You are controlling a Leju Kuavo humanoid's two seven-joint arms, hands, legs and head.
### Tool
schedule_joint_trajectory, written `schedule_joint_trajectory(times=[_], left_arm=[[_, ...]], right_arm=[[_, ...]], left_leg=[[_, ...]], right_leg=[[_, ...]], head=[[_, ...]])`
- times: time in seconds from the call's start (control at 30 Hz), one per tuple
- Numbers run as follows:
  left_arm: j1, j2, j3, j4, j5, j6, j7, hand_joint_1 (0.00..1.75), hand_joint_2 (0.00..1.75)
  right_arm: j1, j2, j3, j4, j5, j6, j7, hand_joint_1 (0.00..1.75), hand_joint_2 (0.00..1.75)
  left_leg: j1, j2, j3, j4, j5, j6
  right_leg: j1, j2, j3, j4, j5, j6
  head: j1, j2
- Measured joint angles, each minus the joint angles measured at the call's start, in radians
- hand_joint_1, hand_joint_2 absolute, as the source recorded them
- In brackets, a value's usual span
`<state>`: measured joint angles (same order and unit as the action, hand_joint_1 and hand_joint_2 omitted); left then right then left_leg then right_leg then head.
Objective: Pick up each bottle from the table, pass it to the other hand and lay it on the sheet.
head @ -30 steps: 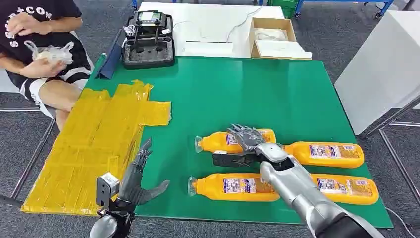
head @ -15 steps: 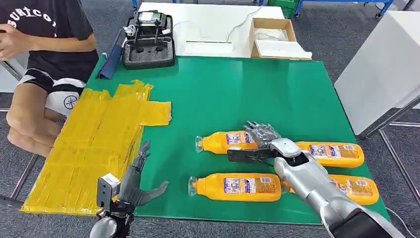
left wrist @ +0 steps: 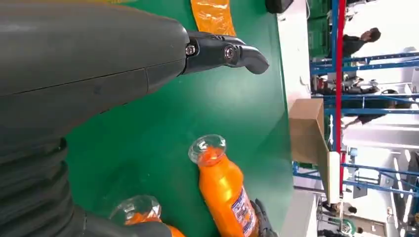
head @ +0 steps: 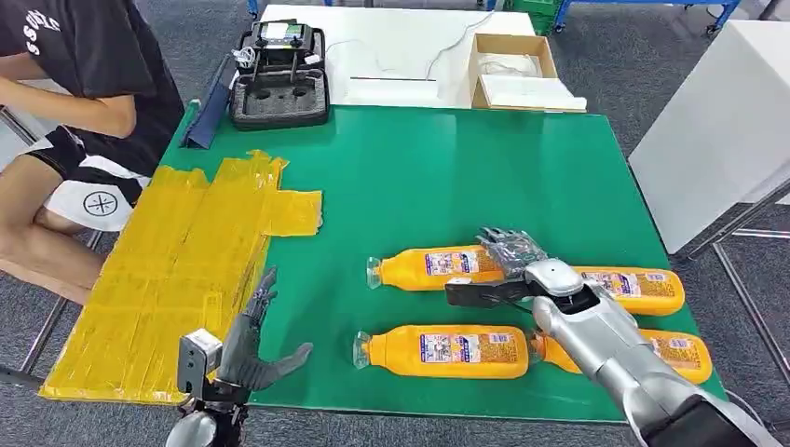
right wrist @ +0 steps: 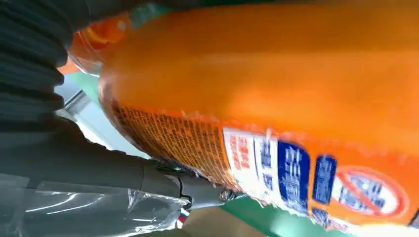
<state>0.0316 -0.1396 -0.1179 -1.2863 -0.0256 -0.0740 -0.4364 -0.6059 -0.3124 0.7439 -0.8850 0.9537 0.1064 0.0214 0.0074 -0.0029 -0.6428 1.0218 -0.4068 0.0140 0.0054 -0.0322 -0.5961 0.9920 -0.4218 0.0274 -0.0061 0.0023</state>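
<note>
Four orange bottles lie on the green table [head: 419, 177]: an upper-left bottle [head: 430, 267], an upper-right bottle [head: 638, 290], a lower-left bottle [head: 449, 351] and a lower-right bottle [head: 675, 355]. My right hand [head: 510, 267] lies over the base end of the upper-left bottle, fingers draped on top and thumb stretched along its near side. That bottle rests flat on the table; its label [right wrist: 306, 173] looms close in the right wrist view. My left hand [head: 248, 343] hovers open at the table's front edge beside the yellow sheet [head: 177, 270]. Two bottle mouths [left wrist: 207, 148] show past its fingers [left wrist: 225, 52].
A person [head: 84, 84] sits at the table's left, next to the sheet. A black case [head: 279, 74] and a cardboard box [head: 514, 70] stand on the white table behind. A white cabinet [head: 727, 121] is at the right.
My right hand has slid rightwards along the upper-left bottle to its base end. The bottles have not moved. The person at the left has shifted position.
</note>
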Motion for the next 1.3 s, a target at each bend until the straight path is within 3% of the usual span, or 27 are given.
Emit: schedule_joint_trajectory(times=[0.8,0.97,1.13,1.3], left_arm=[[0.001,-0.008,0.002,0.003,0.007,0.005,0.005,0.00,1.75],[0.002,-0.008,-0.001,0.003,0.020,-0.003,0.013,0.00,1.75],[0.020,-0.008,-0.038,-0.036,0.053,-0.042,0.037,0.00,1.75],[0.020,-0.005,-0.099,-0.096,0.060,-0.039,0.058,0.00,1.75]], right_arm=[[0.075,0.063,-0.086,-0.002,0.002,-0.196,-0.048,1.75,1.75],[0.126,0.092,-0.146,-0.033,-0.032,-0.304,-0.076,1.75,1.75],[0.228,0.156,-0.276,-0.152,-0.163,-0.452,-0.175,1.75,1.75],[0.288,0.212,-0.363,-0.250,-0.204,-0.474,-0.209,1.75,1.75]], left_leg=[[0.000,0.000,0.000,0.000,0.000,0.000],[0.000,0.000,0.000,0.000,0.000,0.000],[0.000,0.000,-0.001,0.000,0.000,0.000],[0.001,0.000,-0.001,0.000,0.000,0.000]], right_leg=[[0.000,0.000,0.000,0.000,0.000,0.000],[0.000,0.000,0.000,0.000,0.000,0.000],[0.000,0.000,-0.001,0.000,0.000,0.000],[0.000,0.000,-0.001,0.000,0.000,0.000]], head=[[0.000,0.000],[0.000,0.000],[0.000,0.000],[0.000,0.000]])
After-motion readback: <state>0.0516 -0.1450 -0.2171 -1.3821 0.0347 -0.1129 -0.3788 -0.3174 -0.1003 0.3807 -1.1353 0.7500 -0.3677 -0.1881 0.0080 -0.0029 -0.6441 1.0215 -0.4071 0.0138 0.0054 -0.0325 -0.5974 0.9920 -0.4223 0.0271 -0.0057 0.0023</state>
